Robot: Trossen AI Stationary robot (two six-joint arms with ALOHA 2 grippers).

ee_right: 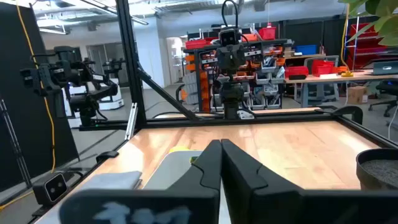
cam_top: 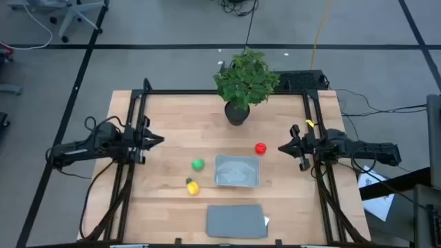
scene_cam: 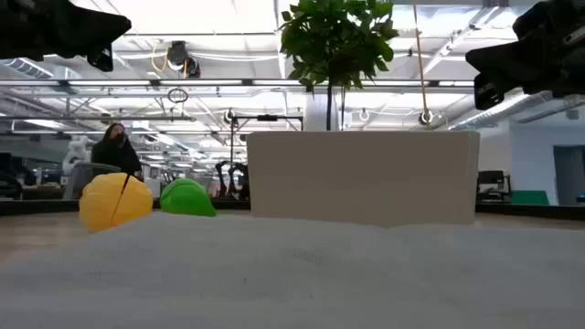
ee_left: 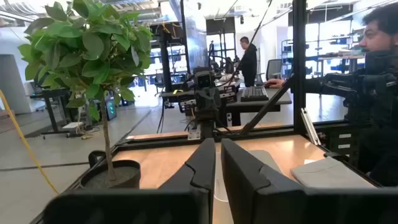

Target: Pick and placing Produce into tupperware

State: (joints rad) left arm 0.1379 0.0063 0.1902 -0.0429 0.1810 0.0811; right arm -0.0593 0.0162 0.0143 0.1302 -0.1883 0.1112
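Both arms parked at the desk [cam_top: 172, 124] edges; left hand [cam_top: 157, 140] and right hand [cam_top: 284, 147] both pressed together, holding nothing. Red produce [cam_top: 260, 148] sits just beside the tupperware [cam_top: 238, 170]; green produce [cam_top: 198, 164] and yellow produce [cam_top: 192, 187] lie near its other side. Risks: round pieces rolling off when nudged, light tupperware sliding. Potted plant [cam_top: 244, 83] crowds the far reach; grey flat rectangle [cam_top: 236, 221] lies near the front edge.

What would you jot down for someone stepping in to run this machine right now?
Left gripper: shut, empty, waiting at the table's left side.
Right gripper: shut, empty, waiting at the right side.
The translucent grey-clear rectangular tupperware sits mid-table, nothing in it.
Round red produce piece lies just beyond its right corner; round green piece and yellow piece with green tip lie to its left.
Done: nothing yet.
Left: all three pieces go into the tupperware.
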